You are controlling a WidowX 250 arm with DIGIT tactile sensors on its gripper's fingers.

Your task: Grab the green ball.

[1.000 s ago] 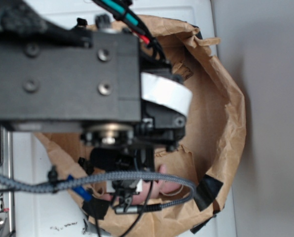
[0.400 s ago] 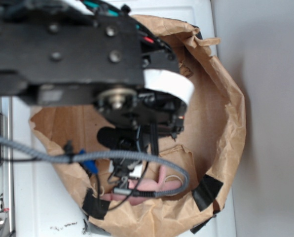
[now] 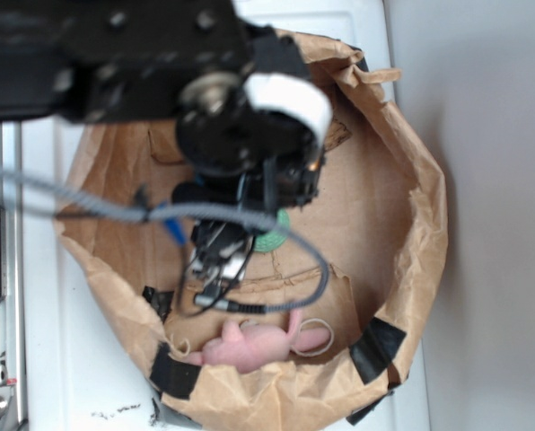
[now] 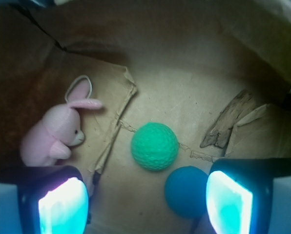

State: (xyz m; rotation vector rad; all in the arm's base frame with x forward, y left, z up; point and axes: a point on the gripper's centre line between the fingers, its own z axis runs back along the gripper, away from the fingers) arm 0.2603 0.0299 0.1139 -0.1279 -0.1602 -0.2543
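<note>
Looking down from my wrist cam: a pink plush bunny (image 4: pixel 57 132) is slumping at the left of the paper bag (image 4: pixel 194 63) floor. The green ball (image 4: pixel 155 146) is sitting free mid-floor, just ahead of my tool (image 4: pixel 145 204), whose fingers (image 4: pixel 62 204) are hanging spread wide, pinching nothing. A blue ball (image 4: pixel 187 191) is sitting just beside the green one, near my right finger.

you're looking into a brown paper bag (image 4: pixel 194 63); on its floor lie the green ball (image 4: pixel 155 146), a blue ball (image 4: pixel 186 191) just beside it, and a pink plush rabbit (image 4: pixel 55 134) apart by the wall.
</note>
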